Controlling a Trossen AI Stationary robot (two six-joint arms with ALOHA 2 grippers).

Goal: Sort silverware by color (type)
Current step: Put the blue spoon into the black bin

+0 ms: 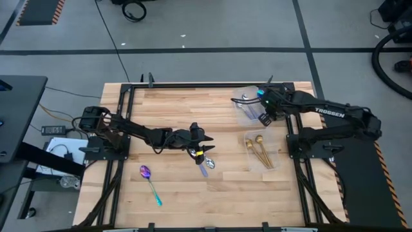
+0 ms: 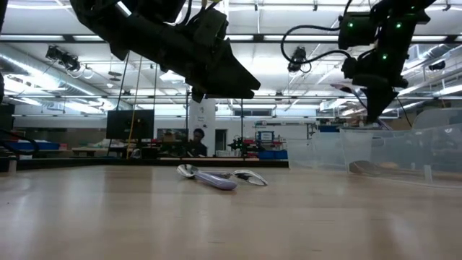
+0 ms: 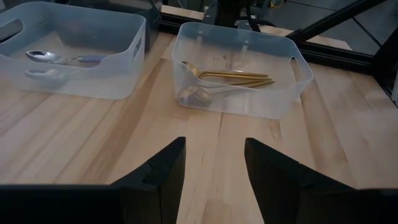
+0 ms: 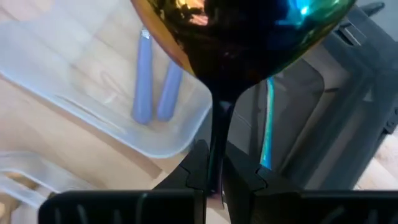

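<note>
My right gripper (image 1: 264, 118) hovers over the dark bin beside the far clear container (image 1: 246, 105), shut on an iridescent purple-blue spoon whose bowl (image 4: 236, 37) fills the right wrist view. Lavender-handled spoons (image 4: 152, 74) lie in that container; the left wrist view shows one with a silver bowl (image 3: 46, 57). Gold spoons (image 1: 259, 149) lie in a second clear container (image 3: 292, 78). My left gripper (image 1: 201, 153) is open, above two or three spoons (image 2: 216, 178) lying flat mid-table. One more purple spoon with a teal handle (image 1: 150, 181) rests on the wood near the left. My right gripper pinches the iridescent spoon's thin neck (image 4: 217, 134) just behind the bowl, between its two fingers (image 4: 193, 171). The bowl sticks up and back from the fingertips, lifted clear above the bin. The rest of the handle is hidden behind the fingers.
The two clear containers stand side by side on the table's right part. Bare wood (image 1: 180, 109) spreads across the middle and left. A black frame rail (image 1: 193, 84) edges the table. Beyond the far edge, in the low view, is a workshop with a person (image 2: 196, 139) far off.
</note>
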